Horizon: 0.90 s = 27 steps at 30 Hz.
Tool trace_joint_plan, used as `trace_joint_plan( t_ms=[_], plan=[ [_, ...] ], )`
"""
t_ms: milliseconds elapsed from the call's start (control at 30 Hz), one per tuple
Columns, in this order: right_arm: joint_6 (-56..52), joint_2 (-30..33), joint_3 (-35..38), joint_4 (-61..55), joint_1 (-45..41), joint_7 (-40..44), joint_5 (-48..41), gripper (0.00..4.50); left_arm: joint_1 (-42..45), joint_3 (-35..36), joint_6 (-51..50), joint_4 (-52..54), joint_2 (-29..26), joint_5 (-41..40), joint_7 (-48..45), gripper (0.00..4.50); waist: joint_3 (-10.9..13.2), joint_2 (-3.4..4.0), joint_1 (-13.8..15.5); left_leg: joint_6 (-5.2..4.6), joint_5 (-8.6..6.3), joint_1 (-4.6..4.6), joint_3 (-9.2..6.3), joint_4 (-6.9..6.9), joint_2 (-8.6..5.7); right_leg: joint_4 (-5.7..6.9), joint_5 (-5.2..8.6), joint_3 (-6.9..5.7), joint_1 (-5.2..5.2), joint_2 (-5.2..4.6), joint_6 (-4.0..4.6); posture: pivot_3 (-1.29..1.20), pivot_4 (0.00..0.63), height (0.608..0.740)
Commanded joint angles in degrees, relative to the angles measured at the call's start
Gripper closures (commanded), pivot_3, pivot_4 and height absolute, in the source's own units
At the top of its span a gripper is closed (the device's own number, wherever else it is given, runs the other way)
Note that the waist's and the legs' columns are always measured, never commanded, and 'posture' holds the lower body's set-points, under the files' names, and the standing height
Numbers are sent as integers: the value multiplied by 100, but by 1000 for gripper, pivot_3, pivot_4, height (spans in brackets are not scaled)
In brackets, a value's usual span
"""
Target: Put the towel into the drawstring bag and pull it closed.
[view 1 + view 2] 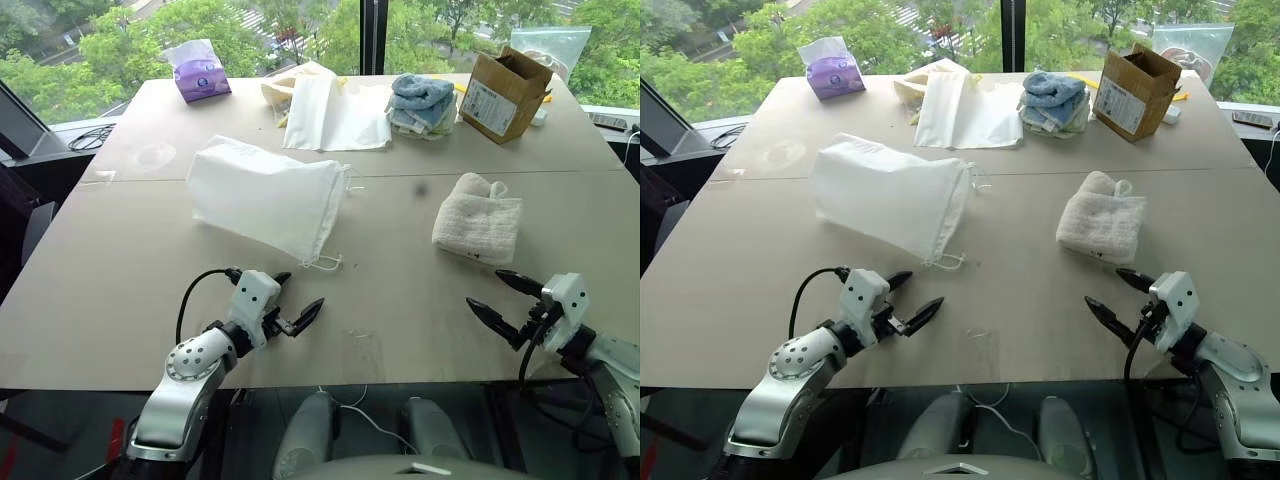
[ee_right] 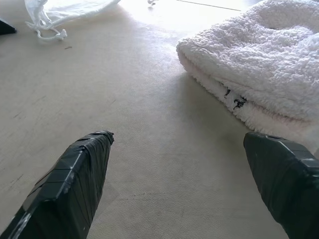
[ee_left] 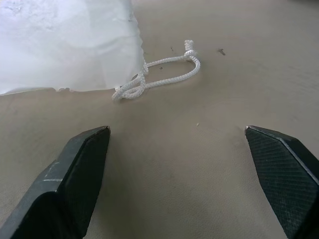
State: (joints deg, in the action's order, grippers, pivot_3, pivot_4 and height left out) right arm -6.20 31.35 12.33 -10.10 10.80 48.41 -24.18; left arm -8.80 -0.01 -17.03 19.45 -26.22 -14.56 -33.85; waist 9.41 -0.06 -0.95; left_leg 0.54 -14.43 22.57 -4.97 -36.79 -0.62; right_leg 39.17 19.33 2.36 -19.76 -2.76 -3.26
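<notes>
Both grippers spread wide, holding nothing, low over the near table edge.

The bag (image 1: 265, 193) lies on its side mid-table (image 1: 400, 300), mouth and cord (image 3: 164, 74) toward the left gripper (image 1: 296, 302). The towel (image 1: 478, 218) sits folded to its right, just beyond the right gripper (image 1: 505, 297), apart from both.

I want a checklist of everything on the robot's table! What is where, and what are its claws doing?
Surface: beige table, bare near the robot.
Job's things: towel folded, on the right; drawstring bag lying flat on the left, cords loose at its mouth.
Clutter: tissue pack, flat cloth bag, blue towels, cardboard box, all along the far edge.
Grippers: left gripper open, near the cords; right gripper open, near the towel; both holding nothing.
Cables: black cable beside the table's far left corner.
Surroundings: windows, trees outside.
</notes>
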Motion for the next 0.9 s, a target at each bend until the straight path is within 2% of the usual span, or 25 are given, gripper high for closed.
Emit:
trace_joint_plan(
  t_ms=[33,700,900],
  plan=[
    [194,63,98,-32,0,132,-44,0,-223,-50,-79,81,34,13,55,40,0,0,-2,0,0,0,0,0,0,0,0,0,0,0,0,0,150,740],
    [395,-30,-48,12,-78,225,-6,0,-201,-79,-116,427,239,-126,233,40,0,0,12,-1,0,4,1,9,0,-21,0,-2,1,0,0,0,150,740],
    [601,-140,-150,-77,-56,615,-268,0,221,-287,-339,862,496,-63,602,40,2,-4,33,-1,0,10,-7,7,0,-21,-1,-3,2,1,0,0,150,740]
  ],
)
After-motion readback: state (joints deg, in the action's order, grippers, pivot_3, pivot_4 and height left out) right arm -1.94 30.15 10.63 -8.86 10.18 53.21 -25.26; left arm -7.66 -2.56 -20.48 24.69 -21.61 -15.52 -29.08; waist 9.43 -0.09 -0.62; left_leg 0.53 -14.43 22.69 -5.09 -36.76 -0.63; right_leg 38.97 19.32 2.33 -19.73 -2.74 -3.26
